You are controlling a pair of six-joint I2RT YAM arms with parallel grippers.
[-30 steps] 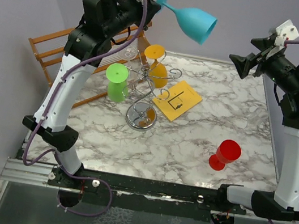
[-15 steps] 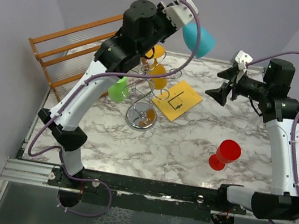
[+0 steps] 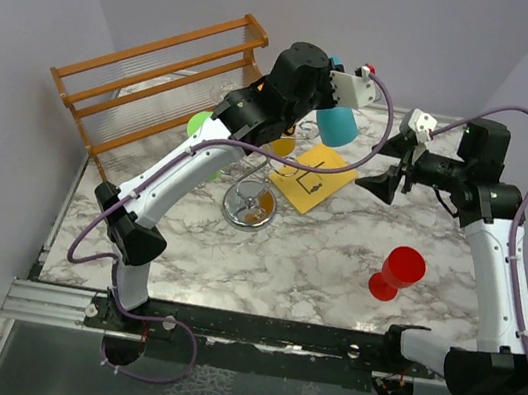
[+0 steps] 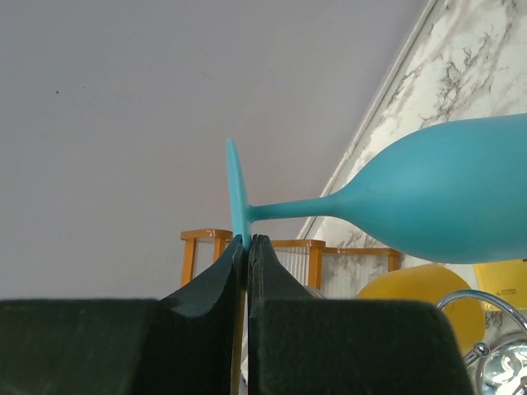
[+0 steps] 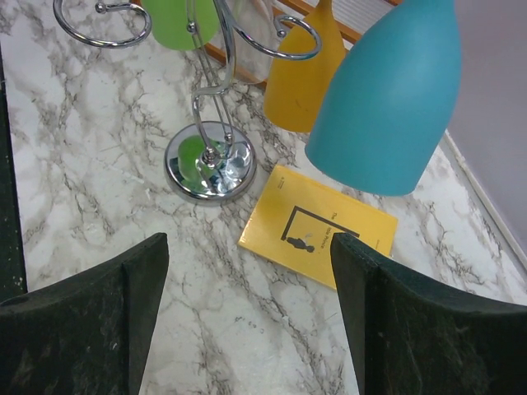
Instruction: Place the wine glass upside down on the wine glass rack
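Grey-veined white marble table (image 3: 315, 257). Left of middle, the wine glass rack (image 3: 250, 203), planted on its round shiny base. Just beside it, lying flat, a yellow card (image 3: 313, 175). Well apart on the right, a red glass (image 3: 395, 272). Far-left corner: slatted wooden rack (image 3: 152, 77).

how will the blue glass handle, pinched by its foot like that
Probably light plastic: the blue glass looks opaque and matte. The left claw pinches only its thin foot rim, with the bowl far from the grip, so it may pivot or slip. Being round, it would likely roll if dropped.
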